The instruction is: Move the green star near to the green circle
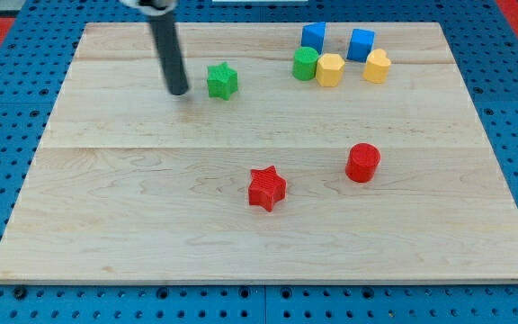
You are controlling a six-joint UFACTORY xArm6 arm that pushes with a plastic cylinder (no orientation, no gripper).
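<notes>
My tip (178, 91), the end effector here, was a plain rod with no jaws to open or close, and it clamped on nothing. It stood on the tabletop (151, 207) just to the view's left of the green star (223, 81), a small gap showing between them. The green circle (306, 64) lay further to the star's right and slightly toward the view's top, touching a yellow hexagon-like block (330, 69), with two blue blocks (313, 37) (361, 43) behind and another yellow block (378, 66) beyond. A red star (267, 188) and a red cylinder (362, 163) sat well below the green star. A push slightly off the star's centre would probably have spun it or slid it sideways, and too long a push risked ramming the tight cluster and scattering the circle.
</notes>
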